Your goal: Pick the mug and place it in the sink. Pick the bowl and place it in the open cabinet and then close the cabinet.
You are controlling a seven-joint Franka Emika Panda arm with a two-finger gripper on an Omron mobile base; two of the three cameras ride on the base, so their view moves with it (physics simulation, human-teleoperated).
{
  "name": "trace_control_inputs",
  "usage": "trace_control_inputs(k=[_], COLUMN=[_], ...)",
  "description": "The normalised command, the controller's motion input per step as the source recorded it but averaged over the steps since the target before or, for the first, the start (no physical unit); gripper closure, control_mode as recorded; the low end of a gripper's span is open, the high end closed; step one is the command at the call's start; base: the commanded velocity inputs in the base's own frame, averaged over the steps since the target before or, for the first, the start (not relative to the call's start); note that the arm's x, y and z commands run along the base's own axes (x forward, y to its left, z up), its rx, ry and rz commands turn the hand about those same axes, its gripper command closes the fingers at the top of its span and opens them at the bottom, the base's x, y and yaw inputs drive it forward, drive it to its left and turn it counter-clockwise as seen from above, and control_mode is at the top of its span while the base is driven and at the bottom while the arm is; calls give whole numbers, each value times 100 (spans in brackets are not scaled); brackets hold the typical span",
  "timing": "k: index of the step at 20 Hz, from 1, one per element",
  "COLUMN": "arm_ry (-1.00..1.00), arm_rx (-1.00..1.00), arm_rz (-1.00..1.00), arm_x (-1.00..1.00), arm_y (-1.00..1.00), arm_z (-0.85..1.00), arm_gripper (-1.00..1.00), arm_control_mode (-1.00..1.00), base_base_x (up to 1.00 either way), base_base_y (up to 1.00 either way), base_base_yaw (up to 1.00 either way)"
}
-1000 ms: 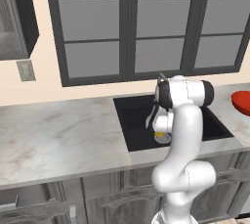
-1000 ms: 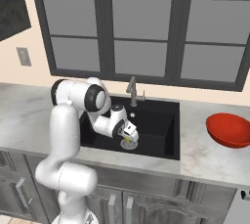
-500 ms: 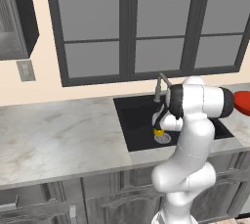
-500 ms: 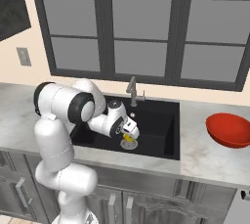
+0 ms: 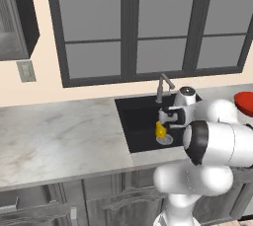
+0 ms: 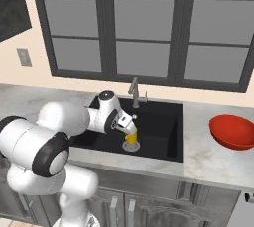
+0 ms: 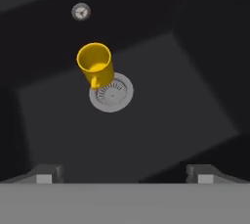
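Below the released gripper (image 7: 122, 174), the mug (image 7: 95, 64) was seen set upright beside the sink (image 7: 195, 100) drain, apparently let go.

One yellow mug (image 7: 95, 64) sits in the one black sink (image 6: 154, 144), on its single round drain (image 7: 114, 96). One grey faucet (image 6: 134, 92) rises behind the basin. One red bowl (image 6: 233, 132) rests on the one marble counter (image 5: 54, 136). One wall outlet (image 5: 26, 71) is on the wall, and one upper cabinet (image 5: 15, 18) hangs at the left. One robot arm carries one gripper (image 7: 124, 175) with two finger tips.
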Motion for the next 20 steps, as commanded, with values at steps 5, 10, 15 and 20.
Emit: trace_control_inputs(k=[5, 10, 15, 20], arm_ry=[0, 1, 1, 0], arm_rx=[0, -4, -3, 1], arm_rz=[0, 0, 0, 0], arm_x=[-87, -19, -5, -27], arm_y=[0, 0, 0, 0], arm_z=[75, 99, 67, 10], arm_gripper=[-100, -100, -100, -100], arm_control_mode=[-100, -100, -100, -100], base_base_x=[0, 0, 0, 0], base_base_y=[0, 0, 0, 0], base_base_yaw=[0, 0, 0, 0])
